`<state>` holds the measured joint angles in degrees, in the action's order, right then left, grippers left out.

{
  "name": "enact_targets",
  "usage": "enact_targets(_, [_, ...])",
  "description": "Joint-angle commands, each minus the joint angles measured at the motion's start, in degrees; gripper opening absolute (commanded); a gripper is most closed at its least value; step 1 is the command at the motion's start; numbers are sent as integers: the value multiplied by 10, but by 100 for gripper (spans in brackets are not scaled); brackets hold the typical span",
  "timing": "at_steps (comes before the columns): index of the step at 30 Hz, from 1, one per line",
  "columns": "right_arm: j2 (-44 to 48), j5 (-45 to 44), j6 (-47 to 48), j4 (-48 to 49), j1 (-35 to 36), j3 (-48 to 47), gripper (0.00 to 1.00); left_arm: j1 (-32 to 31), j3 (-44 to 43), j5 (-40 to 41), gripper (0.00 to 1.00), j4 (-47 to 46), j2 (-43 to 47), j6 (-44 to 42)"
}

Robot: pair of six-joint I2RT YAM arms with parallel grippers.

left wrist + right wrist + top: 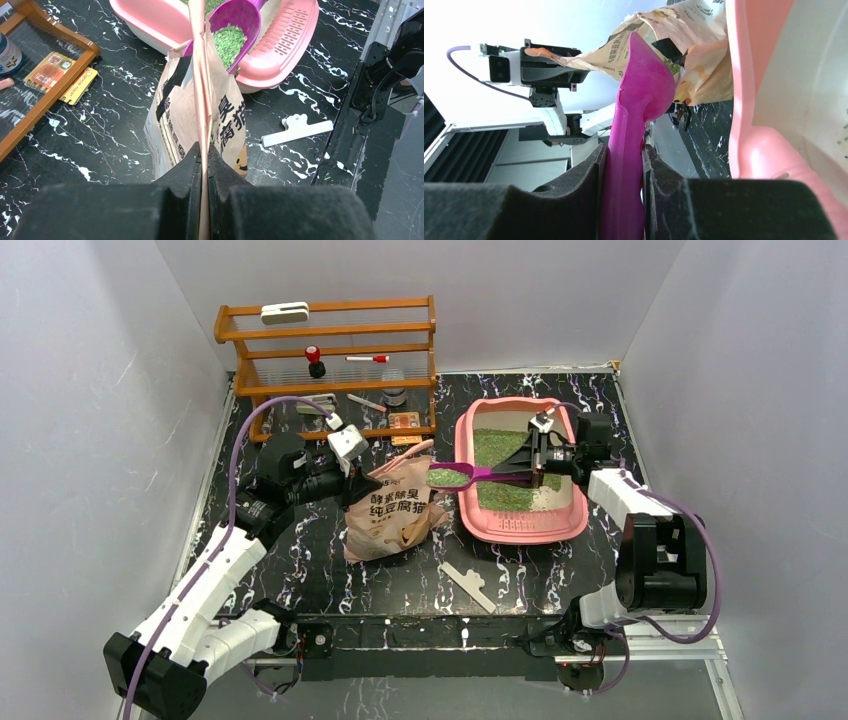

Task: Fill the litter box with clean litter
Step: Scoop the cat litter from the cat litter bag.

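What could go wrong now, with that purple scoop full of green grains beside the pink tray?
The loaded scoop in the right pincer hangs at the edge of the litter box, so a tilt could drop clean litter onto the table. The left pincer pinches the bag only by its thin top edge; a slip might let it slump.

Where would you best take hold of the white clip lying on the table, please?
The white clip lies flat on the table, apart from the bag. So come straight down from above and pinch across its long straight bar, which looks narrower than its broader end.
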<state>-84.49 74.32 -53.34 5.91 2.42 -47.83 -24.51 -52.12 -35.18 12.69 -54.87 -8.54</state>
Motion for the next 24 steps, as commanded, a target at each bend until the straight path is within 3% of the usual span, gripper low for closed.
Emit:
enact_targets(1, [35, 32, 71, -93, -18, -29, 0, -2, -11, -13, 0, -37, 24, -3])
enact_targets(14, [77, 22, 36, -64, -38, 3, 0, -2, -11, -15, 0, -39, 20, -5])
enact_targets(24, [122, 10, -52, 20, -63, 45, 0, -2, -10, -18, 0, -64, 13, 9])
